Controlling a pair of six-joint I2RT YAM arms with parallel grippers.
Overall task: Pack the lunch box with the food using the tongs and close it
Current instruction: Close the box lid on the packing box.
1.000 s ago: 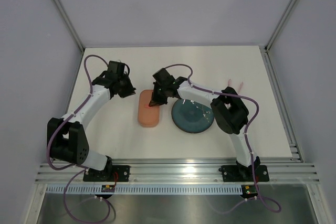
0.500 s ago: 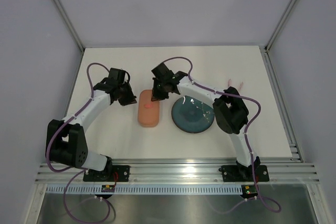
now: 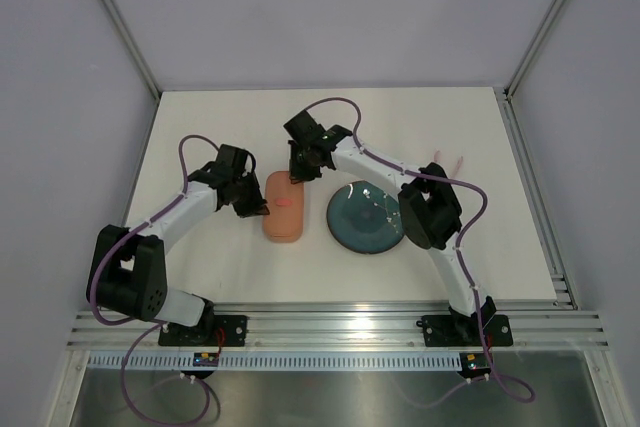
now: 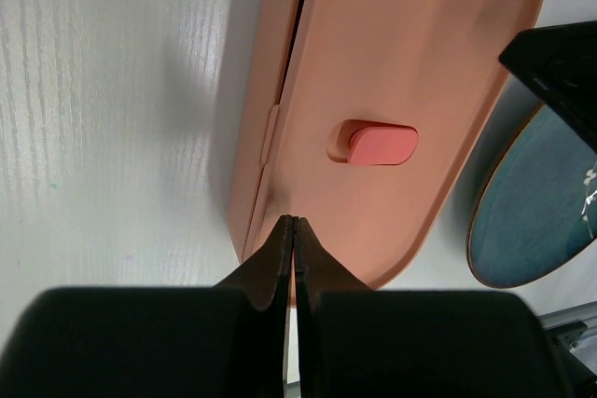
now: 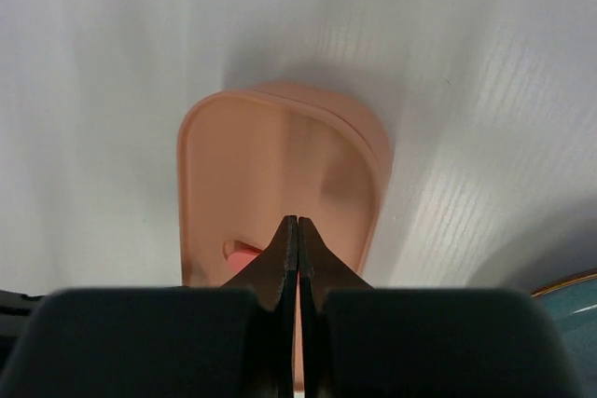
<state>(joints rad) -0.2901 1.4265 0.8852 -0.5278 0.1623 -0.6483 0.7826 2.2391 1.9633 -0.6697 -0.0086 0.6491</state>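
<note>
Lid (image 4: 410, 62) covers the salmon-pink plastic lunch box (image 3: 283, 207); my right fingers (image 5: 283, 258) have lifted off, left fingers (image 4: 283, 258) nearer, both shut, empty: closing looks done.

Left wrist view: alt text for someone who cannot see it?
A salmon-pink lunch box, lid on, with a red tab, lies on a white table. The shut left gripper points at its near edge; a teal plate lies beside it.

Lighting: bright, even, diffuse, from above. Shadows: soft grey, on table (image 4: 93, 137) beside lunch box (image 4: 420, 44) (both wrist views). Glare: white patch on metal rail (image 3: 350, 325). Focus: overhead sharp; wrist-view foregrounds blurred.
</note>
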